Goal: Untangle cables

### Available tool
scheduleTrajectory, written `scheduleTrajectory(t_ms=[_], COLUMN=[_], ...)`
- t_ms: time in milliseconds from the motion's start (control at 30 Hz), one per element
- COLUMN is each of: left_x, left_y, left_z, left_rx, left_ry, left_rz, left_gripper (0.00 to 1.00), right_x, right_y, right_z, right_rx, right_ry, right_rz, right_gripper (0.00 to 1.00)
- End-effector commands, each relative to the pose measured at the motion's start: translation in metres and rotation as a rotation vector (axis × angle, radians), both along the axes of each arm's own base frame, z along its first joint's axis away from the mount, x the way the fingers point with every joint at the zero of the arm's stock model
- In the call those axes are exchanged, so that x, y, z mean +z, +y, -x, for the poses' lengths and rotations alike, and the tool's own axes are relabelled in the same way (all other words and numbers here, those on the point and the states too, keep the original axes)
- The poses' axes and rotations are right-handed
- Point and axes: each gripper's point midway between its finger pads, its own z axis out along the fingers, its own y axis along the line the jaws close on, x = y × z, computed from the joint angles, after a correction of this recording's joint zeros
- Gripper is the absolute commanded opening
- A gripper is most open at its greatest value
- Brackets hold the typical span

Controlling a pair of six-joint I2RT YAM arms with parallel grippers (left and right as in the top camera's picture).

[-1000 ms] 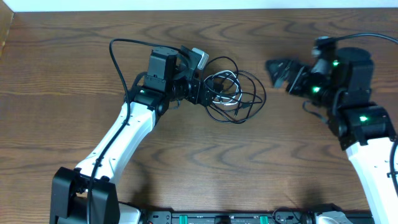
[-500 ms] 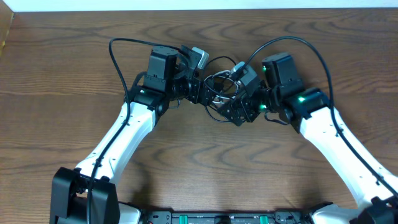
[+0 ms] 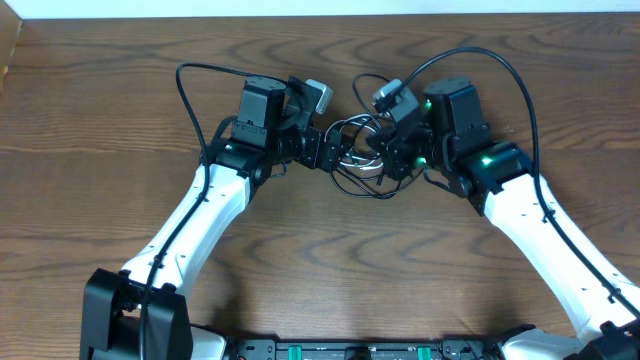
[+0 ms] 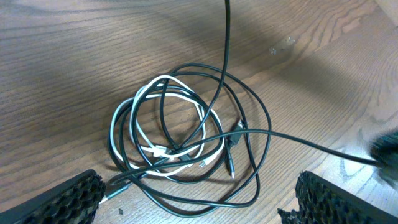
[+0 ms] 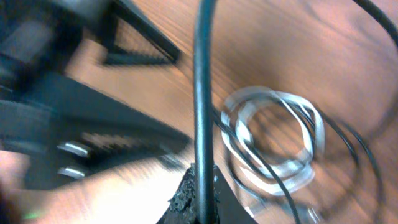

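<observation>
Right hand is pressed together on a black cord, which runs straight up from between its fingertips in the right wrist view, blurred but plain enough. Beyond it lies the white cord, coiled in a few loops with thin black strands crossing it.

Left hand is spread wide and holds nothing. Its two fingers sit at the bottom corners of its own view, and the near edge of the tangle lies between them on the desk. In that view the white cord takes the left half of the heap, wound through larger black loops, with small plug ends near the middle. One black strand rises off the pile towards the top edge. Another stretches taut to the right, towards a blurred dark shape.

From overhead, the tangle lies at the far middle of the desk, with the left hand at its left side and the right hand at its right.
</observation>
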Motion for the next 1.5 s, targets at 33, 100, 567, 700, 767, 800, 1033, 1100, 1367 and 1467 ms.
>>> scheduleTrajectory(t_ms=[33,100,567,700,767,800,1033,1100,1367,1467], left_x=[0.007,0.007,-0.006,-0.025,-0.043,-0.048,-0.054,-0.054,-0.055,-0.056], left_y=[0.003,0.003,0.045,0.061,0.071,0.077,0.112,0.115,0.106,0.106], left_z=[-0.001,-0.001,-0.024,-0.015,-0.007,-0.007,-0.01,-0.011,-0.009,-0.009], left_rx=[0.0,0.001,0.221,0.226,0.229,0.247,0.38,0.407,0.391,0.392], left_ry=[-0.037,-0.037,-0.073,-0.029,0.025,0.037,0.041,0.052,0.078,0.078], left_rz=[-0.015,-0.015,-0.2,-0.312,-0.385,-0.419,-0.562,-0.547,-0.49,-0.49], left_gripper=[0.98,0.98,0.98,0.98,0.98,0.98,0.98,0.98,0.98,0.98], right_x=[-0.015,-0.021,0.017,0.059,0.079,0.08,0.052,0.032,-0.042,-0.059], right_y=[-0.093,-0.131,-0.109,-0.078,-0.043,-0.039,-0.029,-0.028,0.005,0.013], right_z=[-0.029,-0.026,-0.045,-0.054,-0.053,-0.053,-0.055,-0.06,-0.081,-0.085], right_rx=[-0.53,-0.755,-0.853,-0.747,-0.586,-0.572,-0.532,-0.541,-0.46,-0.453], right_ry=[0.0,0.037,0.004,-0.076,-0.097,-0.096,-0.072,-0.04,0.09,0.13], right_rz=[0.262,0.317,-0.003,-0.184,-0.291,-0.301,-0.208,-0.175,-0.167,-0.188], right_gripper=[0.1,0.43,0.99,0.99,0.99,0.99,0.99,0.99,0.99,0.99])
